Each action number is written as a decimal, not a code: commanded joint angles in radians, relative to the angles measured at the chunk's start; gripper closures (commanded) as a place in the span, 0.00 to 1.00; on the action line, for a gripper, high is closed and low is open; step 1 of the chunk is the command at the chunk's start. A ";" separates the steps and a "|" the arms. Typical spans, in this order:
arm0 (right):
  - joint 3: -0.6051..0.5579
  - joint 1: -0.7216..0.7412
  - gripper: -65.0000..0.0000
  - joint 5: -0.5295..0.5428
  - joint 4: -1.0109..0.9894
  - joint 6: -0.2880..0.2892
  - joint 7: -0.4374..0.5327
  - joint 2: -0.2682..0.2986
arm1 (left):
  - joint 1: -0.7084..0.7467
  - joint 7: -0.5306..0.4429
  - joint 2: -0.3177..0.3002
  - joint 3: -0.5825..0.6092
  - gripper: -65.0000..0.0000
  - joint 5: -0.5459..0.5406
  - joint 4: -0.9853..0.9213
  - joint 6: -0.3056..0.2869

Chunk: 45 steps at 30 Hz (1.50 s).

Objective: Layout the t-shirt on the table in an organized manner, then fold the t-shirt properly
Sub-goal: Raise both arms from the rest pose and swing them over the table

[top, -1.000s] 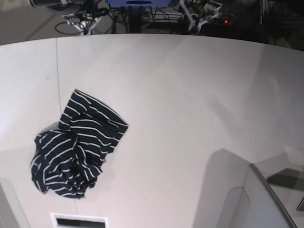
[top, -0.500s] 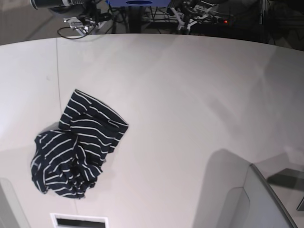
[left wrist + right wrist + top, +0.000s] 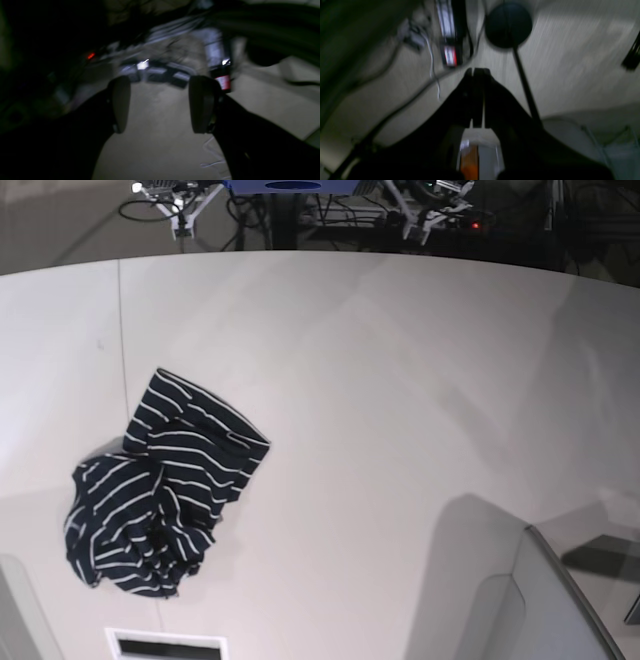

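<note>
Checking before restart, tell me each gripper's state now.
Left gripper: open, holding nothing.
Right gripper: shut, holding nothing.

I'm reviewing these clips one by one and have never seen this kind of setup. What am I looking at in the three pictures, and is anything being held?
This is a two-armed robot filmed by three cameras. The base view looks down on a large smooth white table. On it, toward that picture's left, lies a crumpled dark navy t-shirt with thin white stripes, bunched up and not spread out. Nothing touches it.

The other two pictures come from cameras mounted on the wrists, looking along each claw. Both are dark and blurred, showing floor and cables, not the table. The left gripper has its two black fingers apart with nothing between them. The right gripper has its fingers pressed together, also empty. So nothing is held, and the laying out and folding have not begun.
</note>
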 commanded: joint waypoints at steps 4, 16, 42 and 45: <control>0.003 -0.021 1.00 0.005 -0.002 -0.001 0.028 -0.004 | 0.015 -0.064 0.009 0.002 0.44 0.000 0.010 -0.009; 0.001 -0.034 1.00 0.004 -0.004 -0.003 0.025 0.001 | 0.025 -0.167 0.000 0.000 1.00 0.008 -0.100 -0.009; 0.001 -0.077 0.69 0.005 0.005 -0.004 -0.018 -0.005 | 0.025 -0.167 0.002 -0.003 1.00 0.001 -0.125 -0.006; 0.001 -0.077 0.38 0.005 0.005 -0.003 -0.025 -0.005 | 0.043 -0.167 0.002 0.000 0.97 0.008 -0.119 -0.004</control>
